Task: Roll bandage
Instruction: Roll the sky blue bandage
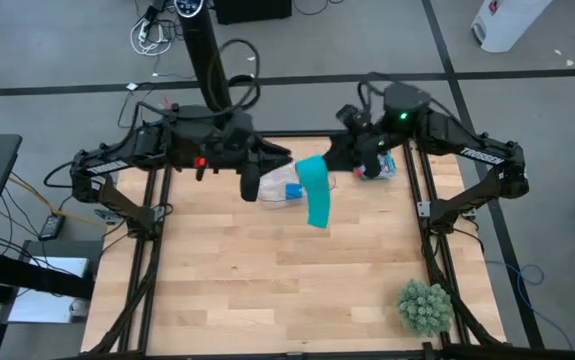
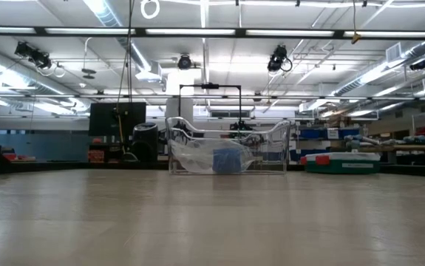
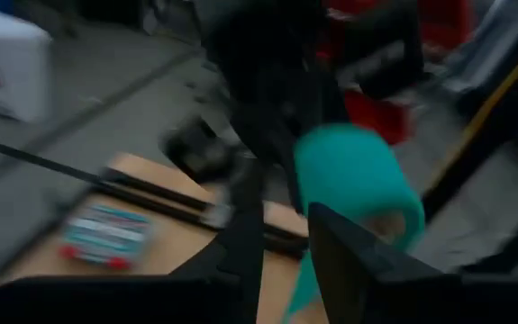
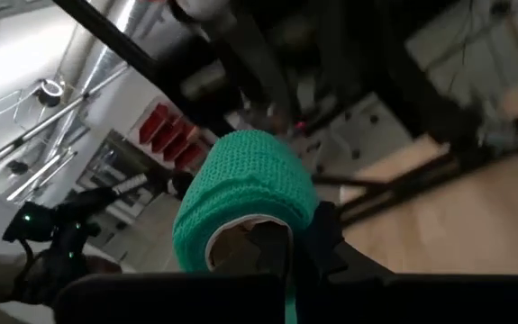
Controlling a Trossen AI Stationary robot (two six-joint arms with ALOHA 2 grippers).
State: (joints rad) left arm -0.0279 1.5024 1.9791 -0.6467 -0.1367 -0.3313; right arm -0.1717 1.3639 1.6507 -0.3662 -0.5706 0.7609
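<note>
Above the table's far edge, between both arms | the teal bandage (image 1: 314,187) was a partly wound coil, its tail hanging down toward the wood | right gripper (image 4: 281,247) was clamped on the coil's core | left gripper (image 3: 286,238) stood just beside it, jaws apart

Hidden and blurred parts
Bandage (image 4: 245,193) core partly hidden behind right gripper (image 4: 286,247) fingers; left wrist view motion-blurred; both arms outside low view.
</note>
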